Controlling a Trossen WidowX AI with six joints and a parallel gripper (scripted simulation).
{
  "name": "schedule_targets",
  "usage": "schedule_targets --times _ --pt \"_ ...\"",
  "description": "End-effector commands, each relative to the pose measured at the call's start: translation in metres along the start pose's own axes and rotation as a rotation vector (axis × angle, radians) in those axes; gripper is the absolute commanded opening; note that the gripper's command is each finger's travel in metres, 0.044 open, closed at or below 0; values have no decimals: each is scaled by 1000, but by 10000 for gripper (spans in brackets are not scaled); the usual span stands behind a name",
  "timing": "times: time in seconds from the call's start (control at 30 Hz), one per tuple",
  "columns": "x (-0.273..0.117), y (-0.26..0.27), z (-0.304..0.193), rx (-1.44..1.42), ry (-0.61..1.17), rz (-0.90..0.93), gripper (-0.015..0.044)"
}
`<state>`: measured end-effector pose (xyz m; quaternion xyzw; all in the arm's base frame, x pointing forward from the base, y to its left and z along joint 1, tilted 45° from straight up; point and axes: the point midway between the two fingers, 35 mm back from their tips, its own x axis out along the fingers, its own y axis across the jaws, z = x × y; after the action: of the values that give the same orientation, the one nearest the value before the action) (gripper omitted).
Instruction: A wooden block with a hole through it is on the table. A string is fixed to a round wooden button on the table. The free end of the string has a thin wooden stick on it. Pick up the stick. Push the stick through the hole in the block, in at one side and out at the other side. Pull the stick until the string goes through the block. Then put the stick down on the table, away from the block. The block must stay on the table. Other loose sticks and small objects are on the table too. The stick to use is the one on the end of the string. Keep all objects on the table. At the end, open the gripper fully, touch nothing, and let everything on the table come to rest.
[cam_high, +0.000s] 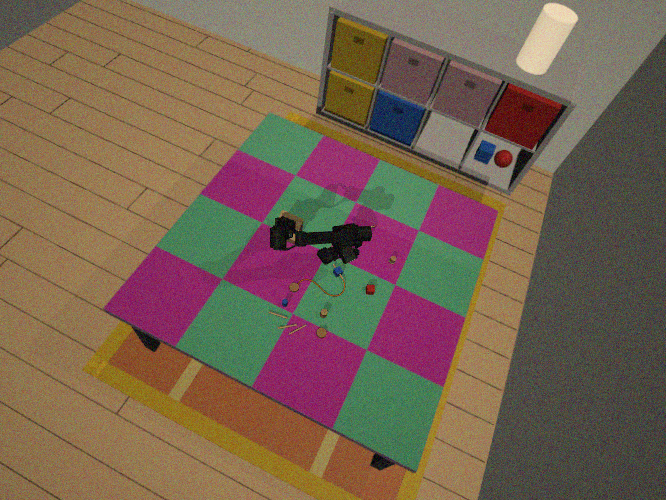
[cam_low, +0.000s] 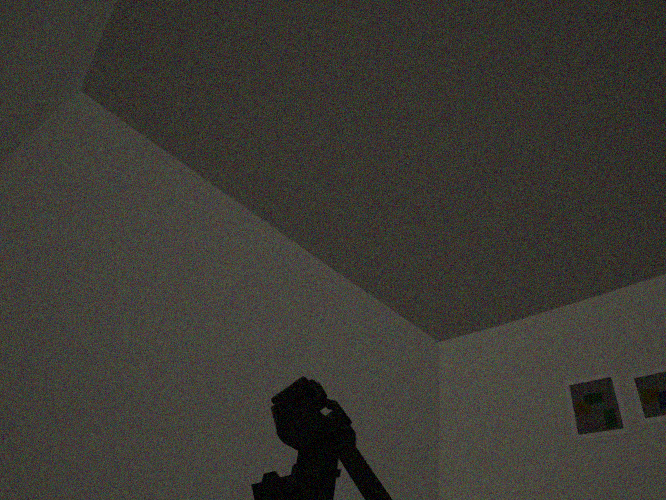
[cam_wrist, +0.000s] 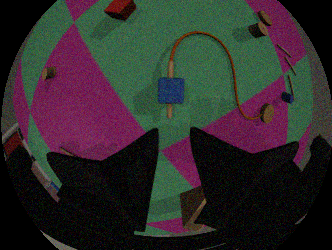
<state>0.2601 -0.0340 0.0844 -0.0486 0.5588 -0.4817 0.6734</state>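
The blue block (cam_high: 337, 271) (cam_wrist: 171, 90) sits near the middle of the table (cam_high: 215, 204) (cam_wrist: 200, 55), well in from every edge. The stick (cam_high: 334, 265) (cam_wrist: 170, 111) is lodged in it, with a bare end showing on the side nearest the pincer (cam_high: 334, 263) (cam_wrist: 174, 132) and the string end on the other. The pincer's fingers stand partly apart with nothing between them; from above, the dark arm (cam_high: 322, 237) (cam_low: 317, 457) crowds the spot, so their height over the table is hard to judge.

Threading looks done, pulling does not. The likeliest trouble is the grab: the bare end is short, so a slightly crooked approach could nudge it back into the hole, or a fingertip could knock the block and turn it. Coming down too far could press the stick against the table and tip the block.

Once gripped, a pull out of line with the hole would probably make the stick bind and drag or lift the block. The string (cam_high: 334, 295) (cam_wrist: 234, 75) curves back to the button (cam_high: 294, 287) (cam_wrist: 267, 114), nearer the table's left corner from above; pulling too far could draw it tight. Letting go too soon might leave the stick inside, or resting against the block.
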Motion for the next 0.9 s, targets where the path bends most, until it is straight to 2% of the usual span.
schedule_targets --times 0.0,0.87 --pt "-1 1 -3 54 1 7 125" --pt "34 4 -1 53 2 11 125"
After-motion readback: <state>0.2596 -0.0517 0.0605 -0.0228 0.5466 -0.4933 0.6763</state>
